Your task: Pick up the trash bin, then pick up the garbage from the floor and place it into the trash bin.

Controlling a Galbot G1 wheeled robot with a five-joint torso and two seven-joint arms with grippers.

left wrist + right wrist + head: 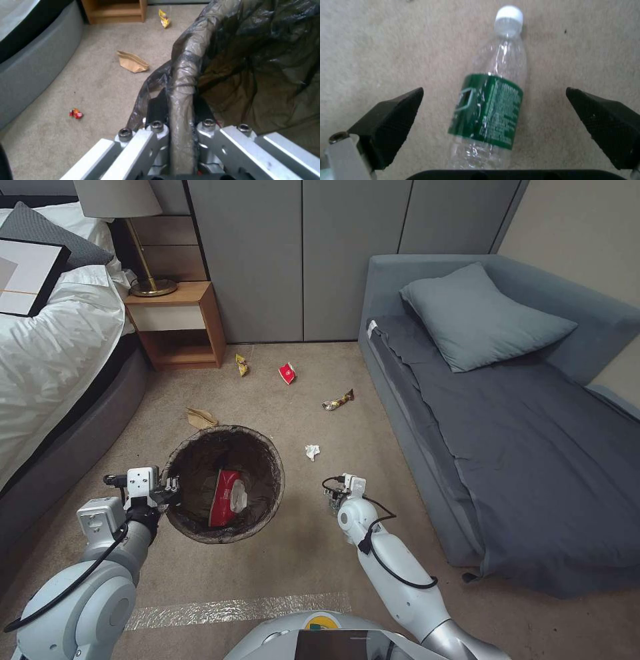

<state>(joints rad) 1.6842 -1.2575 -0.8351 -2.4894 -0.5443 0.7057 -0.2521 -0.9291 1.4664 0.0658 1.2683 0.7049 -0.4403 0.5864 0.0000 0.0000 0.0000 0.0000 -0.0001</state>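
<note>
Bottle [488, 100] between spread right gripper [493, 117] fingers [391, 120], wrappers [287, 373] beyond

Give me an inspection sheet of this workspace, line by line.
Surface: beige carpet, tape strip.
Job's things: trash bin holds a red-and-white packet; clear bottle lying on the floor.
Clutter: yellow packet, red wrapper, foil wrapper, brown paper, tissue.
Grippers: left tool shut on the bin rim; right tool open astride the bottle.
Cables: black cable along right arm.
Surroundings: bed, nightstand, sofa.
</note>
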